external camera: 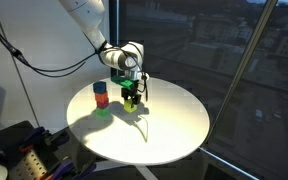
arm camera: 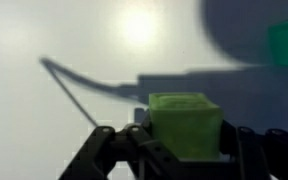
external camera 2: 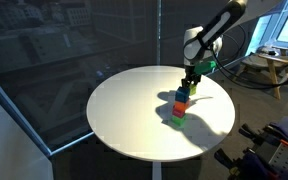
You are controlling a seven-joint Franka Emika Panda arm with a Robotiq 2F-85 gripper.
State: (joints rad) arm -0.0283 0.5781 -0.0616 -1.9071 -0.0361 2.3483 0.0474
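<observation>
So the gripper [external camera: 131,88] is clamped on a green block [arm camera: 184,122]. The wrist view shows it snug between the two dark fingers [arm camera: 109,150]. It's over the round white table [external camera: 174,130], somewhere near the middle, and I honestly can't tell if the block touches the top or sits just off it. Right beside it is a little stack of blocks [external camera: 101,98], blue on top, red in the middle and green at the bottom. The stack is standing upright, close to the held block but apart from it in the first exterior view and partly in front of it in the second.

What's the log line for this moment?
gripper: shut on green block | position: above white round table | nearby: blue-topped block stack, apart
</observation>
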